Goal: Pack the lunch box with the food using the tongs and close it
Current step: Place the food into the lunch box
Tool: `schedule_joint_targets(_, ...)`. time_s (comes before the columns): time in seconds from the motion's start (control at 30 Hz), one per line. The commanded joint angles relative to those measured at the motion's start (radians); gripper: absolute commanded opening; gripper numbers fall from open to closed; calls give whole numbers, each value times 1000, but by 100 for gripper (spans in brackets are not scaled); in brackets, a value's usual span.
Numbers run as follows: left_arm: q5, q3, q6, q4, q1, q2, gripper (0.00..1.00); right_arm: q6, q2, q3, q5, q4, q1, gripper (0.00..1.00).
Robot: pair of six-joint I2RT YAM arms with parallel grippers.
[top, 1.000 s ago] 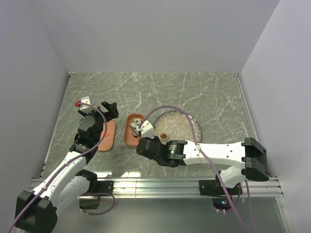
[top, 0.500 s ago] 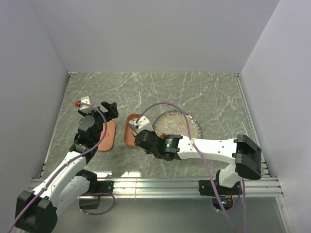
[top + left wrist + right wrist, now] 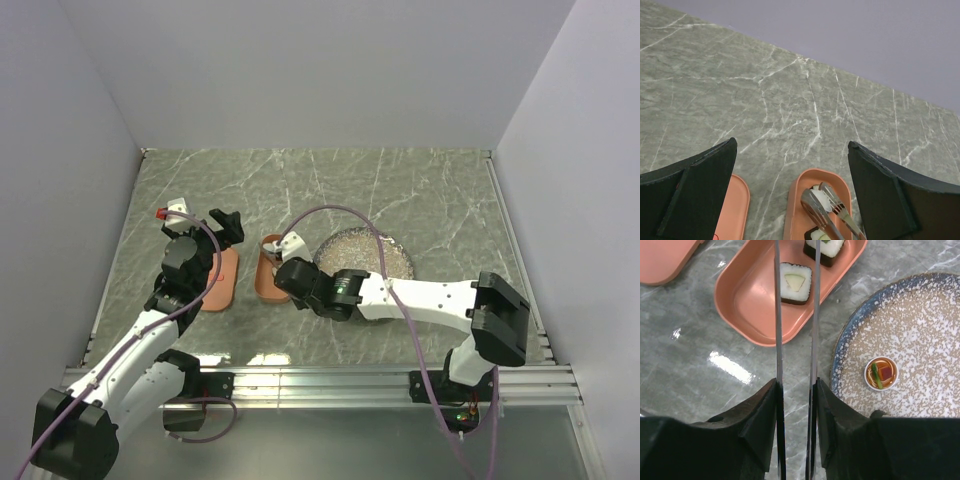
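The salmon lunch box (image 3: pixel 747 295) lies left of the speckled plate (image 3: pixel 920 335), and two dark-edged food pieces (image 3: pixel 795 282) sit in it. My right gripper (image 3: pixel 796 390) is shut on the tongs (image 3: pixel 778 315), whose two thin arms reach out over the box. In the left wrist view the tongs' tips (image 3: pixel 817 214) flank a white piece (image 3: pixel 822 199) near the box's far end (image 3: pixel 792 202). One small round piece (image 3: pixel 881 373) remains on the plate. The lid (image 3: pixel 220 280) lies flat left of the box (image 3: pixel 268 278). My left gripper (image 3: pixel 792 145) hangs open above the lid.
A small white and red part is mounted on my left gripper. The right arm (image 3: pixel 420 300) stretches across the plate's near edge (image 3: pixel 365 240). Grey marble table reaches back to the walls.
My right gripper has shifted only slightly, still over the lunch box, and the tongs' arms have spread a little. The left arm has not moved.
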Motion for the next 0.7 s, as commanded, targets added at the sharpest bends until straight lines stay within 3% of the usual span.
schedule_joint_targets(0.0, -2, 29, -5, 51, 4, 2, 99, -14, 7, 54, 16, 44, -9, 41)
schedule_joint_targets(0.2, -2, 27, -4, 52, 4, 2, 99, -27, 13, 55, 7, 57, -14, 59)
schedule_joint_targets(0.67, 3, 31, -5, 58, 4, 13, 99, -7, -134, 3, 94, 38, -6, 60)
